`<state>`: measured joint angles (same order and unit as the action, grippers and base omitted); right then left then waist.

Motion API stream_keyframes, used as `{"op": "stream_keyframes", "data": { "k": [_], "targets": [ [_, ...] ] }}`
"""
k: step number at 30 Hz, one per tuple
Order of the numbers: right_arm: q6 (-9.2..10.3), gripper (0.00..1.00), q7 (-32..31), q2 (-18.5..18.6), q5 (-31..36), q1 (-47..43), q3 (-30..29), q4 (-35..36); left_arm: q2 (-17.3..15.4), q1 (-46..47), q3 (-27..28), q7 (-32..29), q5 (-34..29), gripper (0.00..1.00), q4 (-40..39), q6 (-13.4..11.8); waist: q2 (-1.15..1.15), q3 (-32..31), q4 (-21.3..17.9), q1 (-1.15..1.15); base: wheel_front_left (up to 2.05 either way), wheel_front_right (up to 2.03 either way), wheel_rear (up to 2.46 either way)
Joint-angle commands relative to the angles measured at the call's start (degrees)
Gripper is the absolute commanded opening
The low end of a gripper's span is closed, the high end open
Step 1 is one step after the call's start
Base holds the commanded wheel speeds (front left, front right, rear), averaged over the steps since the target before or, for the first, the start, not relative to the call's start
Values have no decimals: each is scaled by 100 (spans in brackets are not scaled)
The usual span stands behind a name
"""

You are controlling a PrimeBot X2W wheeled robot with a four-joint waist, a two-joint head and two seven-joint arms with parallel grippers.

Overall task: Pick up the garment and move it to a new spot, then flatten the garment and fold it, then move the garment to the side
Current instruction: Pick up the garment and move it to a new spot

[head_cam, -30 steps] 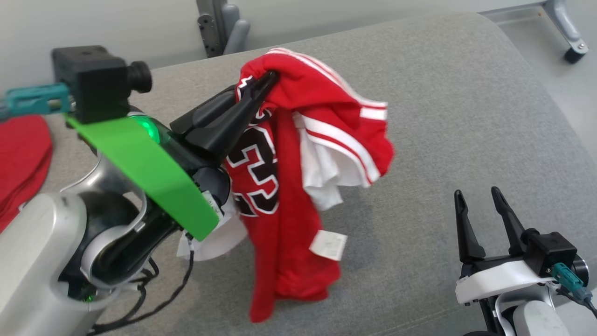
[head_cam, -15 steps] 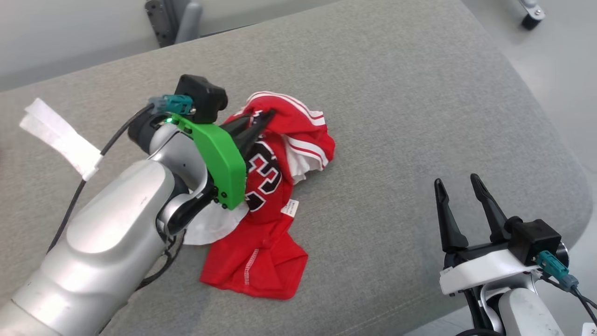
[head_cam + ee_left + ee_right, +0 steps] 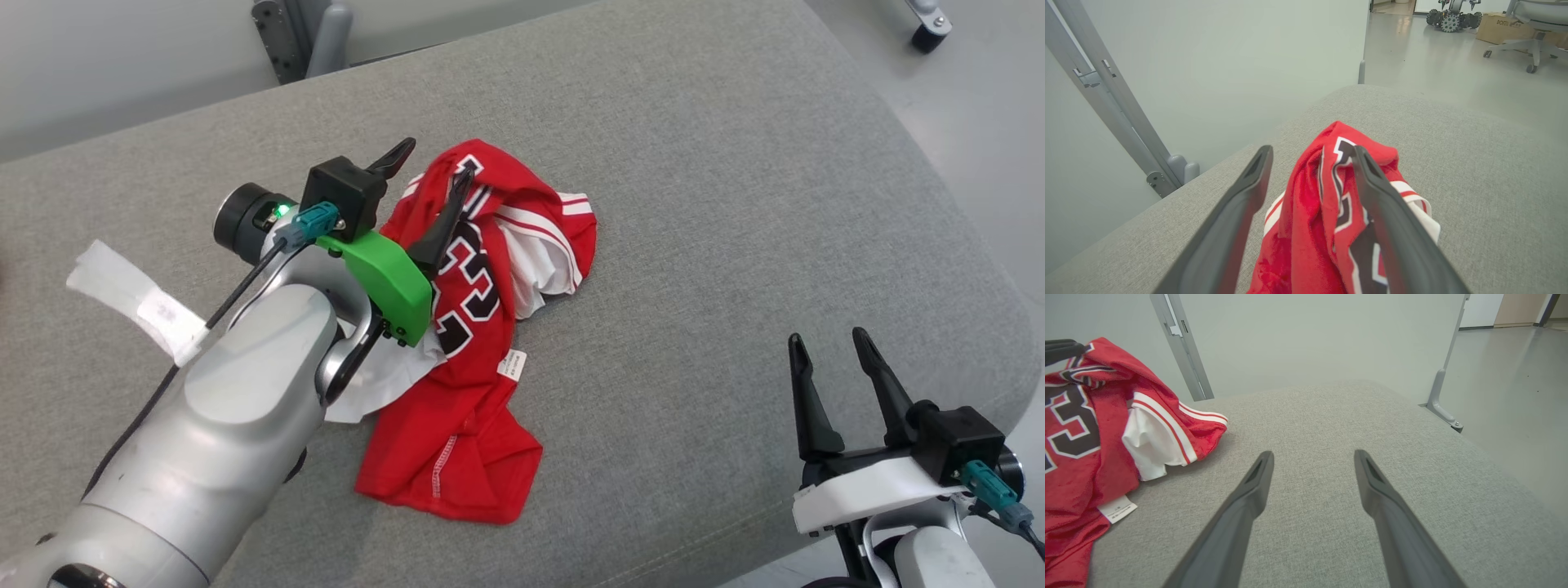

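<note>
Hovering at the near edge, the right gripper (image 3: 829, 336) spreads wide, empty. On the grey cushion (image 3: 735, 204) the red garment (image 3: 457, 425) lies crumpled; beyond, the left gripper (image 3: 435, 159) gapes around its peak. Placement looks done; flattening, folding and the side move remain.

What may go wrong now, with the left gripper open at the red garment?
1. A fold of the garment stands inside the open left gripper, against one finger; pulling back might drag it along.
2. The garment lies bunched, its white part tucked inside, so flattening may trap creases.
</note>
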<state>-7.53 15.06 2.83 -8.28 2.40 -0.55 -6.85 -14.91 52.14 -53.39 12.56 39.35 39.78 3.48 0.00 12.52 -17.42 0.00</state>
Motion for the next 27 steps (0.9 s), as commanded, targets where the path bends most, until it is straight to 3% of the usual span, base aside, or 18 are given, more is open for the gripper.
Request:
{"op": "stream_keyframes", "data": {
  "k": [1, 5, 9, 14, 22, 27],
  "targets": [
    [8, 100, 17, 13, 65, -61, -45, 58, 20, -190, 67, 95, 23, 100, -42, -107, 0, -173, 172, 0, 0, 0, 0],
    [8, 100, 17, 13, 248, -165, -217, 243, 50, -771, 401, 257, 47, 100, -751, -449, 0, -371, 415, 0, 0, 0, 0],
    [8, 100, 17, 9, 506, -290, -377, 482, -121, -1769, 944, 261, -247, 100, -2009, -927, 0, -508, 717, 0, 0, 0, 0],
    [8, 100, 17, 12, 840, -427, -394, 677, -329, -3224, 1637, 257, -549, 100, -3003, -1210, 0, -633, 1066, 0, 0, 0, 0],
    [8, 100, 17, 53, 1075, -640, -541, 800, -190, -4774, 2799, 259, -1241, 100, -3583, -1125, 0, -755, 1610, 0, 0, 0, 0],
    [8, 100, 17, 138, 1135, -838, -696, 764, 158, -5498, 3523, 259, -1681, 100, -3662, -922, 0, -937, 1931, 0, 0, 0, 0]
  ]
}}
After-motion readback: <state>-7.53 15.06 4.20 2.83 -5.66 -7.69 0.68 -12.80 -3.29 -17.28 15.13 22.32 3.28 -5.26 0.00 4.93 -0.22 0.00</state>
